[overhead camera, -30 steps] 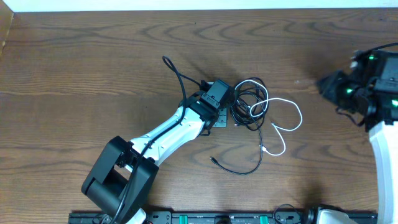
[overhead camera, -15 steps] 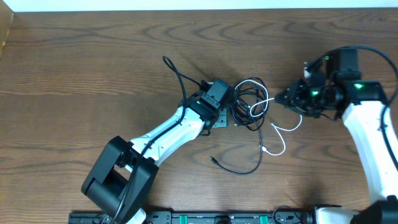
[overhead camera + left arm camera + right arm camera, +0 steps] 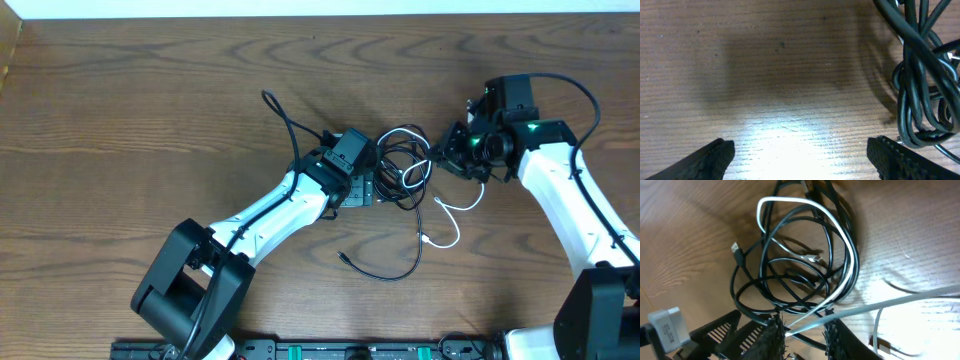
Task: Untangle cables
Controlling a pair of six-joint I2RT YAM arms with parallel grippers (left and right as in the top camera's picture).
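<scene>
The cables [image 3: 400, 165] lie in a tangled heap at the table's middle, black loops [image 3: 765, 290] wound through a white one [image 3: 850, 265]. The white cable's tail [image 3: 465, 205] curls off to the right. One black cable [image 3: 385, 272] trails toward the front. My left gripper [image 3: 362, 185] stands just left of the heap, wide open over bare wood [image 3: 800, 160], with black loops [image 3: 917, 75] to its right. My right gripper [image 3: 440, 158] is at the heap's right edge. Its jaws [image 3: 802, 327] are open, a narrow gap apart, with the white cable and a black strand passing between them.
The left arm's own thick black wire [image 3: 285, 120] arcs up behind its wrist. A black rail [image 3: 350, 350] runs along the table's front edge. The table's back edge [image 3: 320, 16] lies along the top of the overhead view.
The right arm swung in from the far right to the heap, its jaws narrowing around the white cable. The left gripper's jaws stayed wide open while that arm stayed in place.
</scene>
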